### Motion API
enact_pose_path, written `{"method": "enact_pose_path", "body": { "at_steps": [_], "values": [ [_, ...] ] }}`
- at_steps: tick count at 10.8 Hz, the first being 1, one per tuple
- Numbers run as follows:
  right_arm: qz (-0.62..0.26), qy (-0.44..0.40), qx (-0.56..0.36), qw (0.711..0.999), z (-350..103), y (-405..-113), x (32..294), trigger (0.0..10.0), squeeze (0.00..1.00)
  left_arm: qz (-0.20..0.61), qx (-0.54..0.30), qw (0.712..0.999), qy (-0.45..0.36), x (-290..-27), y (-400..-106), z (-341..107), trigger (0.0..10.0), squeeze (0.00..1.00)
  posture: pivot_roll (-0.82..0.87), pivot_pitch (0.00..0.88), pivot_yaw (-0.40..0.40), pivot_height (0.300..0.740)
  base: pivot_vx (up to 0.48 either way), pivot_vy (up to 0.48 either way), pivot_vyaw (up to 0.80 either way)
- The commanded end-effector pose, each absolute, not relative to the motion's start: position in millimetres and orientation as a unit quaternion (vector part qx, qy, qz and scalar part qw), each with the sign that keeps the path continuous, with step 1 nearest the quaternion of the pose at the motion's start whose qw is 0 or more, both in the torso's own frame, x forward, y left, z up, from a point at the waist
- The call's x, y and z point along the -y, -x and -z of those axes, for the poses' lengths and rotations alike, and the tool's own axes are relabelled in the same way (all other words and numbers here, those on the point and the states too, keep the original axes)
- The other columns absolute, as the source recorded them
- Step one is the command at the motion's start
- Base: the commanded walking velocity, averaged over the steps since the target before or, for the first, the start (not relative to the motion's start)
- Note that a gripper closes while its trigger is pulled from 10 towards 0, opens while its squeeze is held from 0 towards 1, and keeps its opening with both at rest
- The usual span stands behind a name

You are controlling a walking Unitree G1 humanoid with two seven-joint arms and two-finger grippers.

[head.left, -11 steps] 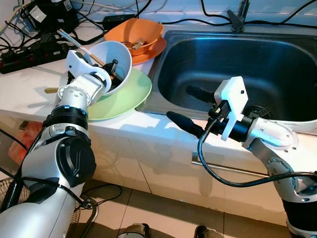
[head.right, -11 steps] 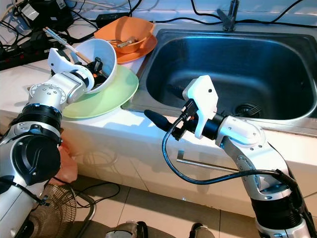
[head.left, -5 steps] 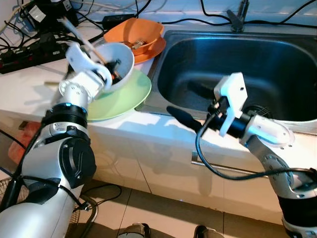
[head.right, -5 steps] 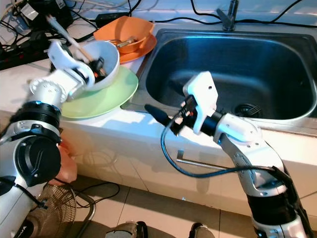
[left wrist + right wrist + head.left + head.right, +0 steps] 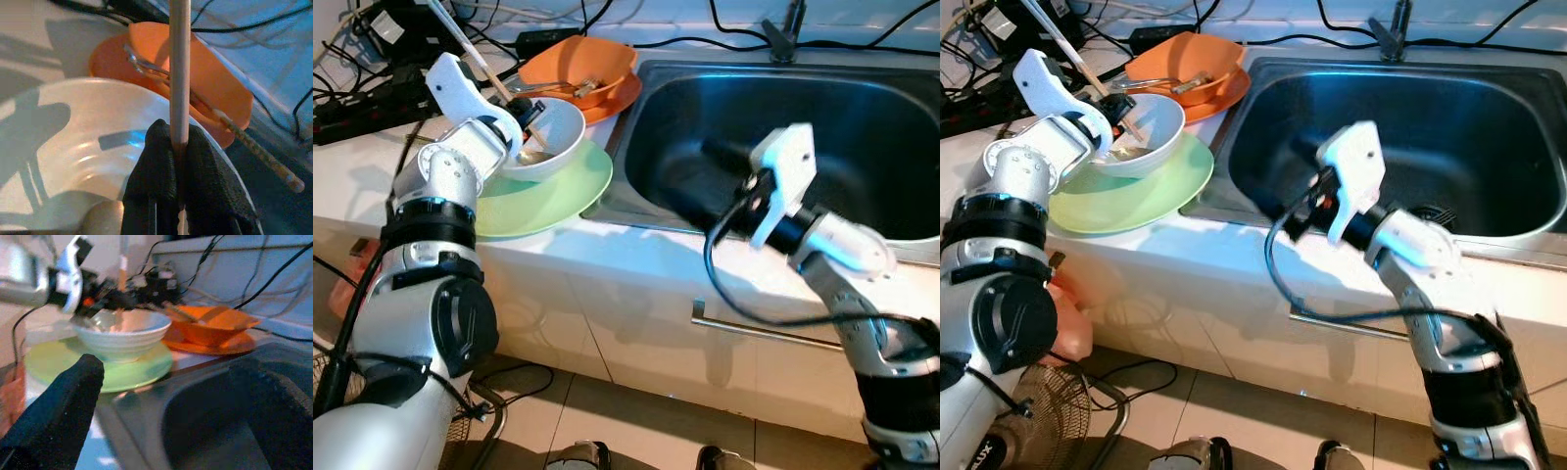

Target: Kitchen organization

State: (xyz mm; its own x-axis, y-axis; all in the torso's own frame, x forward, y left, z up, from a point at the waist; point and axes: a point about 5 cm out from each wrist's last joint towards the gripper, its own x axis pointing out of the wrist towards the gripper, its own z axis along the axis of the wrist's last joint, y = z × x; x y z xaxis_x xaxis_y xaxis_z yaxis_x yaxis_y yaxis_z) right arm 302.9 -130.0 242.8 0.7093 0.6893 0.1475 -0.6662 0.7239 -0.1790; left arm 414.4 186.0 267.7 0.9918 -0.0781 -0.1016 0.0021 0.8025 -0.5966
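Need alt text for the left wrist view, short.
The left gripper is shut on a pale chopstick above a white bowl. Behind sits an orange bowl holding metal cutlery with a speckled handle.

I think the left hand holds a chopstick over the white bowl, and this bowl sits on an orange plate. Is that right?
Not quite. The left hand does hold a chopstick over the white bowl, but the bowl sits on a green plate, as the right eye view shows. The orange plate carries the orange bowl.
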Motion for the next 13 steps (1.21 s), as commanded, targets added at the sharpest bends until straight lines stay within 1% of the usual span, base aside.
{"method": "enact_pose_path", "body": {
  "at_steps": [1,3,4,5,6,7,9,10,11,12,13],
  "values": [
    [-0.349,0.049,0.119,0.928,-248.1,-306.2,132.4,10.0,0.33,0.036,-0.043,0.959,0.278,-189.2,-411.6,-278.2,0.0,0.00,0.06,0.117,0.123,0.740,0.000,0.000,0.00],
    [-0.301,0.013,0.137,0.944,-254.0,-314.3,140.2,10.0,0.33,0.110,-0.024,0.968,0.223,-175.5,-405.8,-291.3,0.0,0.00,0.07,0.113,0.122,0.740,0.000,0.000,0.00],
    [-0.276,-0.030,0.142,0.950,-256.8,-318.4,145.0,10.0,0.32,0.181,-0.010,0.970,0.162,-160.7,-398.3,-297.4,0.0,0.00,0.07,0.109,0.122,0.740,0.000,0.000,0.00],
    [-0.268,-0.068,0.143,0.950,-258.2,-320.6,146.6,10.0,0.32,0.258,-0.015,0.960,0.109,-141.8,-388.8,-293.2,0.0,0.00,0.07,0.108,0.122,0.740,0.000,0.000,0.00],
    [-0.268,-0.083,0.142,0.949,-259.0,-321.2,146.3,10.0,0.30,0.300,-0.024,0.947,0.110,-131.2,-383.5,-287.7,0.0,0.00,0.07,0.107,0.124,0.740,0.000,0.000,0.00],
    [-0.269,-0.113,0.141,0.946,-260.7,-321.8,145.9,10.0,0.00,0.387,-0.040,0.915,0.106,-112.8,-369.5,-277.2,0.0,0.00,0.06,0.107,0.127,0.740,0.000,0.000,0.00],
    [-0.277,-0.177,0.134,0.935,-262.2,-320.8,148.2,10.0,0.00,0.458,-0.077,0.881,0.085,-97.4,-354.0,-255.6,0.0,0.00,0.06,0.106,0.129,0.740,0.000,0.000,0.00],
    [-0.294,-0.212,0.128,0.923,-263.0,-319.1,147.6,10.0,0.00,0.519,-0.104,0.842,0.102,-87.0,-341.6,-245.1,0.0,0.00,0.06,0.104,0.130,0.740,0.000,0.000,0.00],
    [-0.306,-0.226,0.125,0.916,-263.1,-318.1,146.1,10.0,0.00,0.556,-0.120,0.814,0.115,-82.6,-333.9,-239.6,0.0,0.00,0.06,0.102,0.130,0.740,0.000,0.000,0.00],
    [-0.326,-0.243,0.120,0.906,-263.3,-315.6,143.5,10.0,0.00,0.605,-0.144,0.774,0.120,-78.7,-324.7,-235.2,0.0,0.00,0.06,0.100,0.132,0.740,0.000,0.000,0.00],
    [-0.336,-0.247,0.117,0.901,-262.9,-314.0,143.0,10.0,0.00,0.634,-0.150,0.747,0.131,-77.2,-316.0,-231.4,0.0,0.00,0.06,0.098,0.135,0.740,0.000,0.000,0.00]
  ]
}}
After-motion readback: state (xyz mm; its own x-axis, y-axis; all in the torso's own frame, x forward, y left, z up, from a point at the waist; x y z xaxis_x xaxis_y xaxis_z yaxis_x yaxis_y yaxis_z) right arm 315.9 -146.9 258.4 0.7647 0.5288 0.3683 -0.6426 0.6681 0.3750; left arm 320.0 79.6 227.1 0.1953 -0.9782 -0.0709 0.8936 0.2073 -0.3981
